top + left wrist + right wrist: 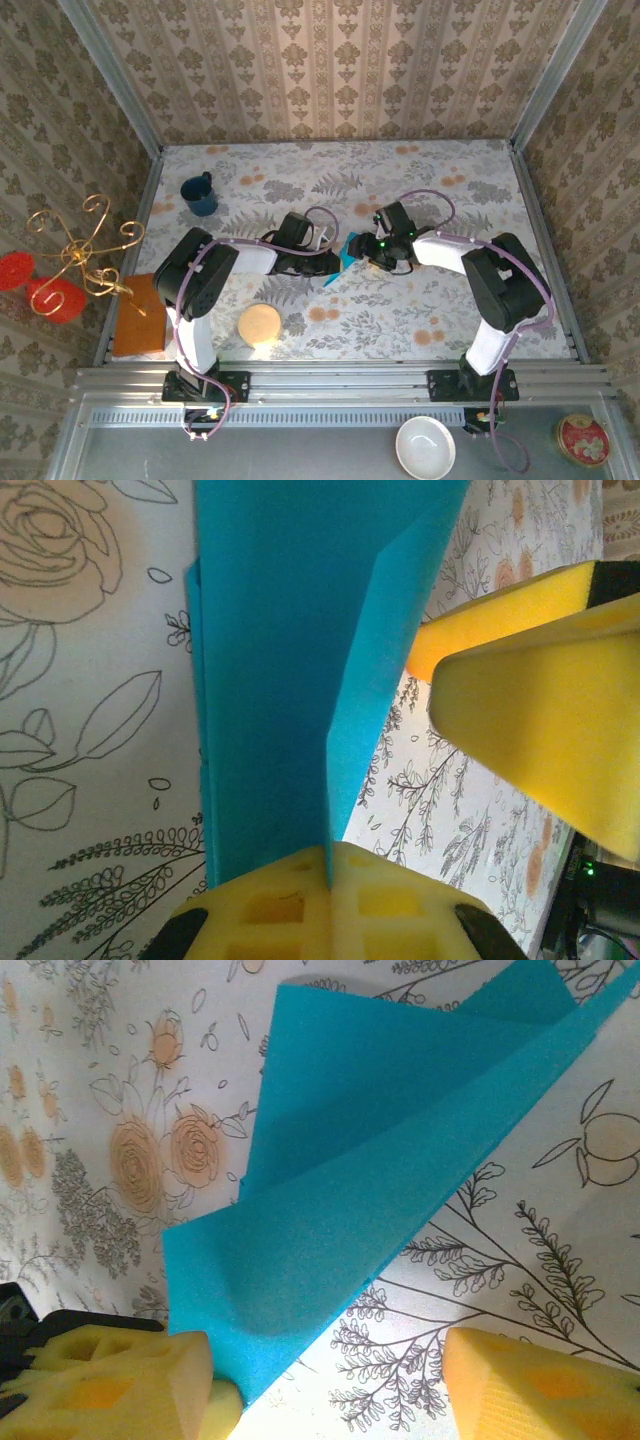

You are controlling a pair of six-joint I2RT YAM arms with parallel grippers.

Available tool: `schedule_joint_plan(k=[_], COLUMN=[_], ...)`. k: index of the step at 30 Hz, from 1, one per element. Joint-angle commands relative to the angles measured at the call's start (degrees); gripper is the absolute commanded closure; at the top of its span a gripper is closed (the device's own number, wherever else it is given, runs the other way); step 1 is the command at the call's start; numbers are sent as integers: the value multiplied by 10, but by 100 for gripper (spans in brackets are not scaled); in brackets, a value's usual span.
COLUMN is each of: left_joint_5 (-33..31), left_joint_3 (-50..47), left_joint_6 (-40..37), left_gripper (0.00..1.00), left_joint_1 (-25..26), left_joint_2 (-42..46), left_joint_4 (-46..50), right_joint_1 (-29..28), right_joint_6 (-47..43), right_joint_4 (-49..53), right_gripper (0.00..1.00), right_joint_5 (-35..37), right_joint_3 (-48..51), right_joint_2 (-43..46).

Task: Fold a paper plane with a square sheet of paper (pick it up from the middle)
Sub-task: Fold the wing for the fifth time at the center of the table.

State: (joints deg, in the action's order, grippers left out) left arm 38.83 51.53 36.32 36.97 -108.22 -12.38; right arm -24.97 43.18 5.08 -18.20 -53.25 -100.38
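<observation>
Since the left gripper (330, 880) has its pads pinched tight on one end of the paper (280, 670), I'd guess it's playing anchor. It keeps the folded layers together and props the sheet up on edge, right about the middle of the surface (420, 320). The paper's creased, with one flap sticking out at an angle, so it's not a finished plane yet imo. The right gripper (325, 1385) sits wide open with the paper's loose corner right beside one pad (110, 1380). Nothing's clamped there; it looks like it's lining up to press or grab that flap.

The surface is a floral cloth. There's a wooden block (135, 315) by the left edge, a blue mug (200, 195) toward the far left corner, and a round tan disc (260, 325) near the front edge. Patterned wallpaper walls box it in on three sides, and a gold wire stand (85, 250) sits by the left wall.
</observation>
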Motion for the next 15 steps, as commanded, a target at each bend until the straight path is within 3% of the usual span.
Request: schedule_joint_plan(k=[1,15], left_joint_5=[9,6], left_joint_3=[4,-3], left_joint_6=[10,11], left_gripper=[93,86], left_joint_1=[-5,-4], left_joint_2=[-13,-1], left_joint_4=[-10,-5], right_joint_1=[-3,-27], right_joint_6=[-13,-13], right_joint_4=[34,125], right_gripper=[37,42], right_joint_5=[17,111], right_joint_3=[-18,-75], right_joint_2=[-20,-81])
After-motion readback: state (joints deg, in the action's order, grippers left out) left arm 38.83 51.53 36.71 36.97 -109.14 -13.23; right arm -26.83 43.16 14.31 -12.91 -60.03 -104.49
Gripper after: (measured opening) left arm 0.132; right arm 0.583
